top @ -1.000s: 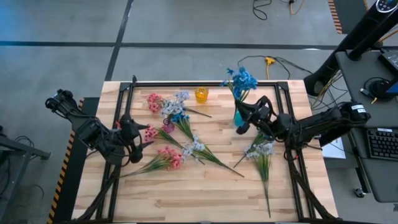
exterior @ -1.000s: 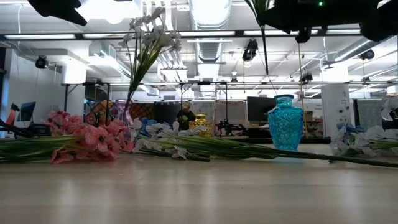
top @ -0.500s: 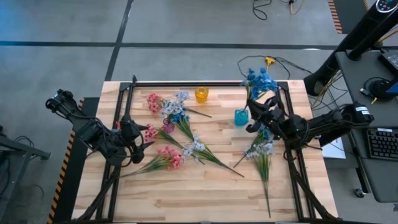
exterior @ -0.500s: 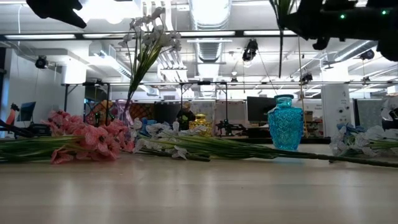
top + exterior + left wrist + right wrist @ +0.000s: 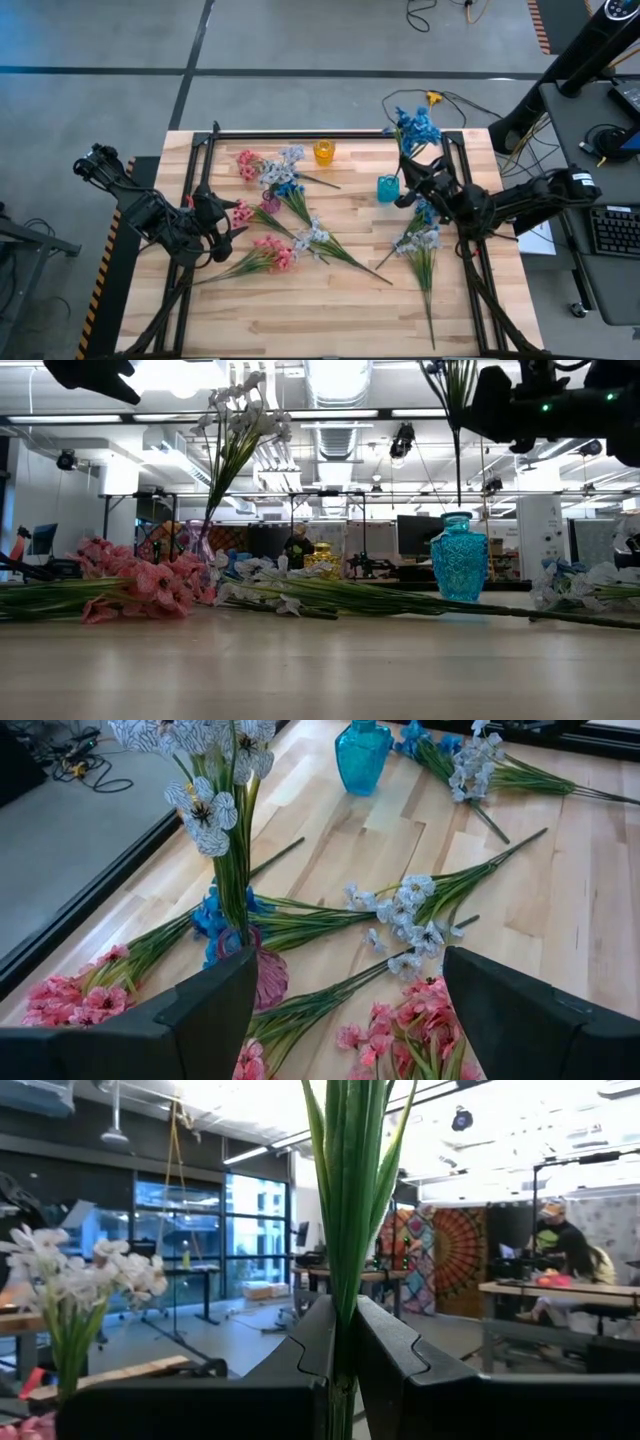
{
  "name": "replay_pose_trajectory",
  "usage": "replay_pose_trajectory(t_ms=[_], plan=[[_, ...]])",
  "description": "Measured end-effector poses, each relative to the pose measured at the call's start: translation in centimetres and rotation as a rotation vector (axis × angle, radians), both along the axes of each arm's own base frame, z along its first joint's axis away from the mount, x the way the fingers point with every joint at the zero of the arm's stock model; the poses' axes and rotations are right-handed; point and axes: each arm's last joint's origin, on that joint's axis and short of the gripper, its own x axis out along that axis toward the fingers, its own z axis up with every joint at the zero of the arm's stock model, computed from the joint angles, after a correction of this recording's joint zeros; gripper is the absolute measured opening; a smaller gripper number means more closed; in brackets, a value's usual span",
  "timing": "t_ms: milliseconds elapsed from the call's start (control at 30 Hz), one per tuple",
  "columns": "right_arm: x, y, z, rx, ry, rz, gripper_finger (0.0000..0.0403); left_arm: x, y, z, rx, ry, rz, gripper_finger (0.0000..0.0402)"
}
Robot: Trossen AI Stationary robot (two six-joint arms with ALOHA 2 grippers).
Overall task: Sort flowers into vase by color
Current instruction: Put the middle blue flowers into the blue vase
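From above we see the right tool (image 5: 412,172) has carried its blue sprig (image 5: 416,128) off the blue vase (image 5: 387,188) toward the far right corner of the bench (image 5: 340,300), a bigger jump a second back, only a small drift since; it stays clamped tight on the stem, blossoms out over the far edge. The left tool (image 5: 222,228) has not budged, parked near the bench's left side with its fingers spread wide, empty, beside the pink sprigs (image 5: 272,252). Between the arms lie loose white sprigs (image 5: 318,238), a yellow vase (image 5: 323,152) by the far edge, and more pale sprigs (image 5: 424,240) under the right arm. Down at bench level, we watch the green stem (image 5: 457,430) hang straight down above the mouth of the blue vase (image 5: 458,558), its tip just clear of the rim; it has slid rightward across the last second. A white bunch stands upright in a pink vase (image 5: 200,555) at left, pink blossoms (image 5: 140,585) lying in front. On the left wrist view, wide dark fingers (image 5: 205,1020) frame the white bunch (image 5: 215,780), the pink vase (image 5: 262,975) and the scattered sprigs. On the right wrist view, the fingers (image 5: 310,1360) pinch the green stem (image 5: 350,1200) upright; a person sits at a desk in the room beyond.
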Motion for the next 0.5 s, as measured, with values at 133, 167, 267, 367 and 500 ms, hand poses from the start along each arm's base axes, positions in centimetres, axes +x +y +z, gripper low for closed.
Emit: replay_pose_trajectory(t_ms=[133,167,267,367,500], plan=[[0.20,-0.20,-0.30,0.001,0.020,-0.012,0.0022,0.00,0.00,0.00,0.000,-0.001,0.000,0.0301],[0.24,-0.20,-0.35,0.001,0.022,-0.012,0.0022,0.00,0.00,0.00,0.000,-0.001,0.000,0.0301],[0.31,-0.20,-0.45,0.001,0.028,-0.011,0.0022,0.00,0.00,0.00,0.001,-0.001,0.001,0.0301],[0.43,-0.21,-0.61,0.001,0.039,-0.012,0.0022,0.00,0.00,0.01,0.001,-0.001,0.001,0.0301],[0.52,-0.28,-0.77,0.004,0.047,-0.015,0.0022,0.01,0.00,0.01,0.001,-0.002,0.001,0.0301]])
